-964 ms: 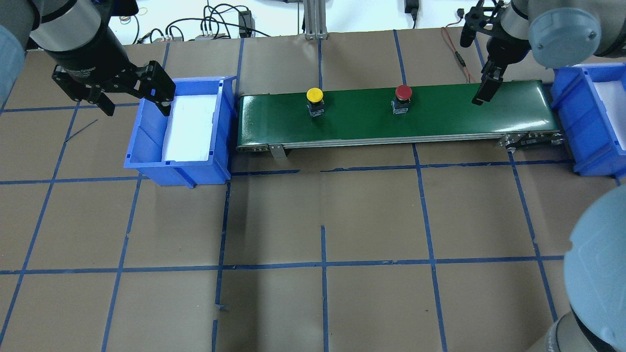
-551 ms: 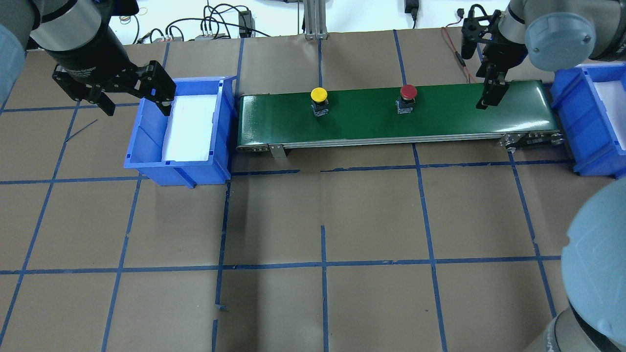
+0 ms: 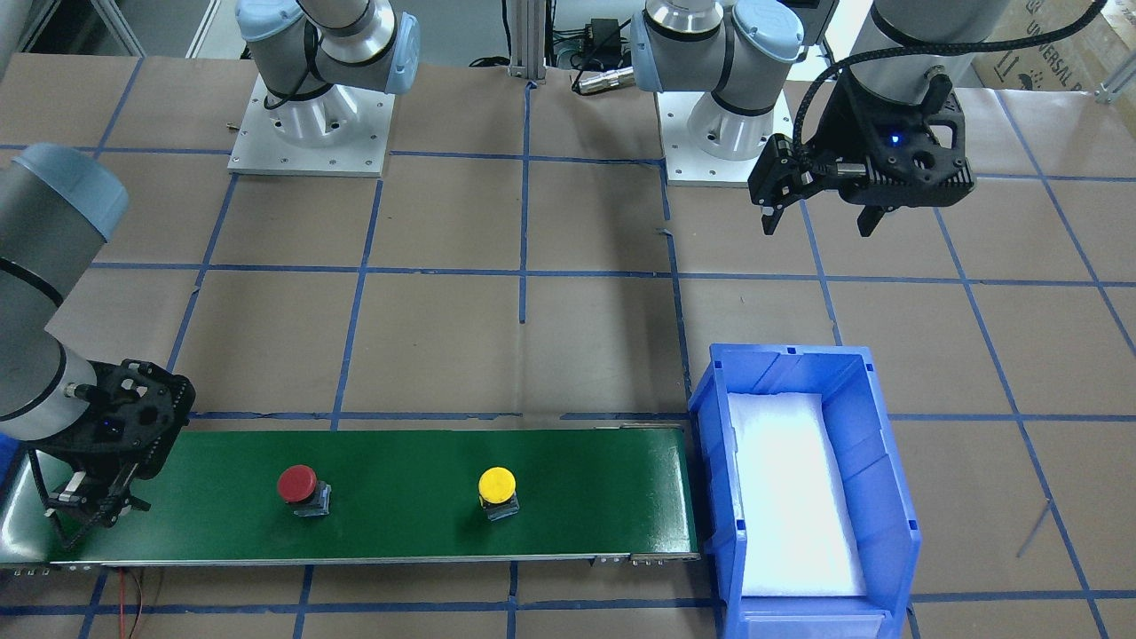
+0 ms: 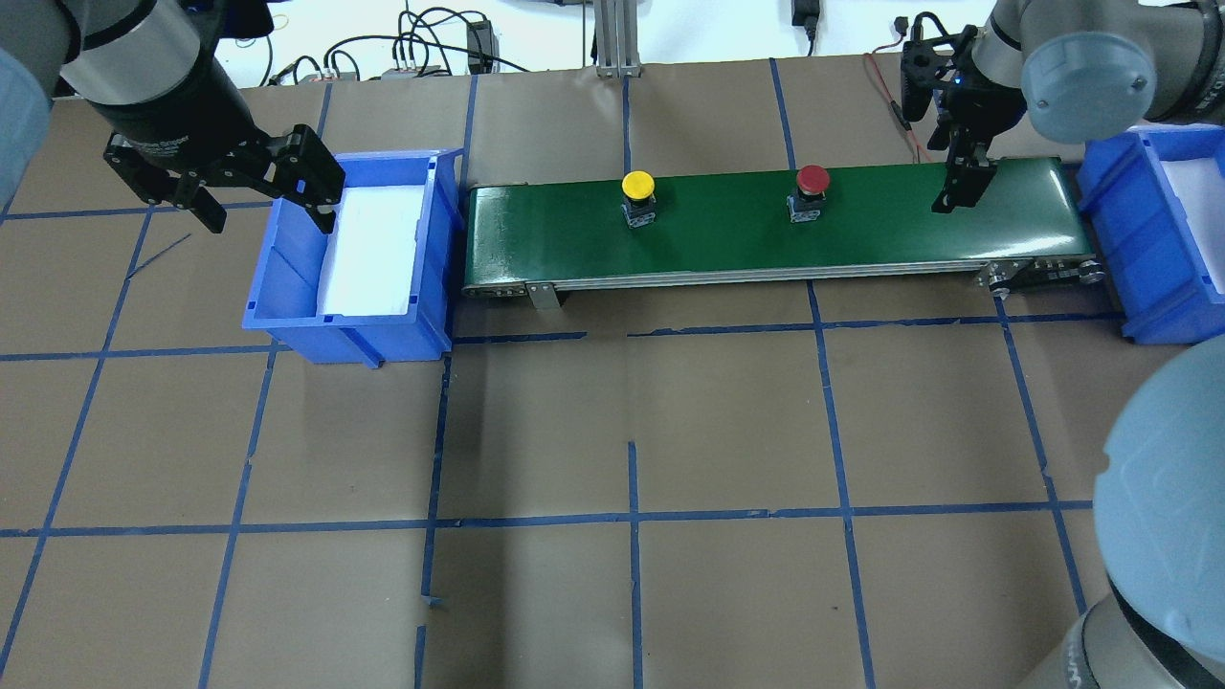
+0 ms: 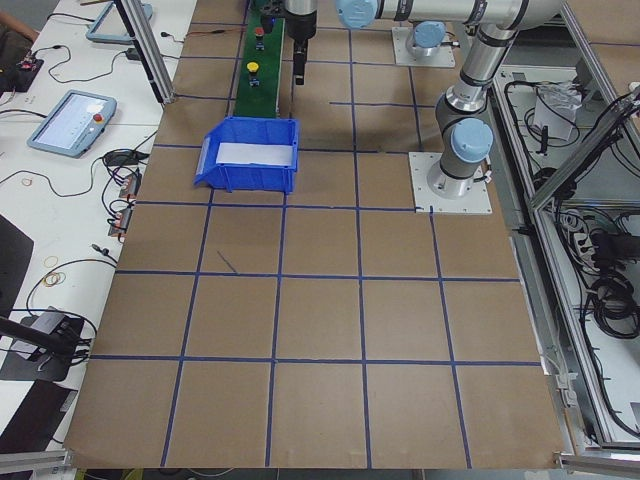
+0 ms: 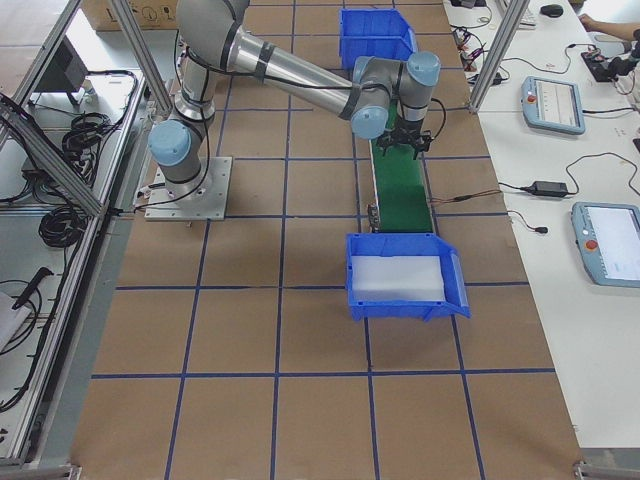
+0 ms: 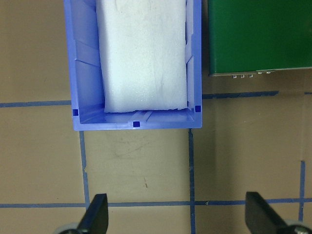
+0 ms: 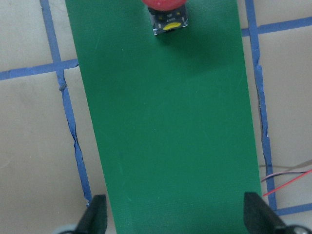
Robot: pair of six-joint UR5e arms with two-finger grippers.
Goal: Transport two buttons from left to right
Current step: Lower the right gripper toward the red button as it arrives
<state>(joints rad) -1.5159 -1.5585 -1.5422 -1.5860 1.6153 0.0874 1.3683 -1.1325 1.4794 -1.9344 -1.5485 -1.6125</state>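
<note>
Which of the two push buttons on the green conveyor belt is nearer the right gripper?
The red-capped button: it stands between the yellow-capped button and the right gripper.

Red button (image 8: 166, 17) on belt (image 8: 165, 126) (top edge)

Quick count: yellow button (image 4: 637, 184) plus red button (image 4: 813, 179), so two; 9 o'clock bin (image 4: 287, 277) and 3 o'clock bin (image 4: 1110, 211), two blue bins; one green belt (image 4: 727, 239); two robot arms (image 4: 158, 72).

Pretty clearly a robotics lab: teach pendants (image 6: 553, 103) are parked on the bench (image 6: 610, 340) at right, aluminium framing (image 4: 612, 38) is seen at top centre, and the paper-covered table (image 4: 727, 421) is gridded with blue tape (image 4: 634, 517).
</note>
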